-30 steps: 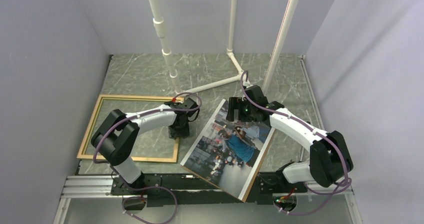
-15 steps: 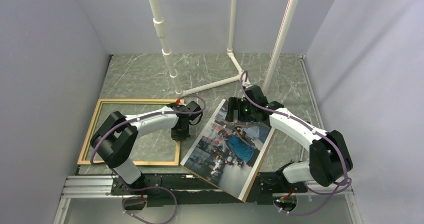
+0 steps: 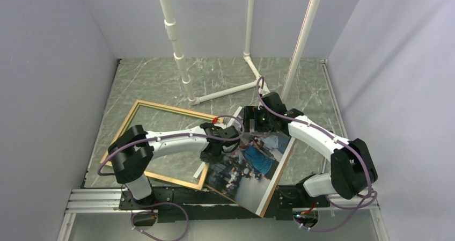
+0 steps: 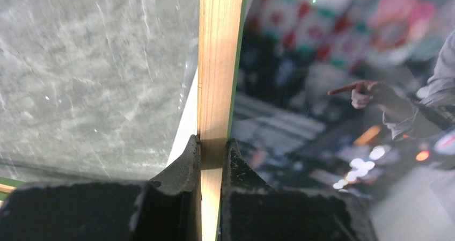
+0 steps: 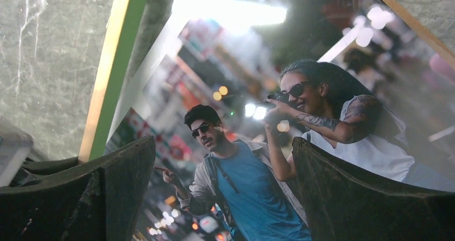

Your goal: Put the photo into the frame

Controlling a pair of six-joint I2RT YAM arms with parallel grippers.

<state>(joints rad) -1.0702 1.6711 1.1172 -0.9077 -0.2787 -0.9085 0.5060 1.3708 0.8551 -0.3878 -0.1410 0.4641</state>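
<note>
Photo (image 3: 252, 163): glossy street scene, man in blue shirt pointing, woman with camera; signage too blurred to read. Lies askew on table (image 3: 161, 80), right of centre. Left gripper (image 4: 210, 147) clamps frame (image 3: 171, 109) rail; right gripper (image 5: 222, 150) gapes wide above the print.

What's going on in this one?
The left gripper is shut on a rail of the frame, which sits skewed with that rail at the left edge of the photo. The photo lies face up, and the right gripper hovers open over its far end. The photo is not in the frame yet.
</note>
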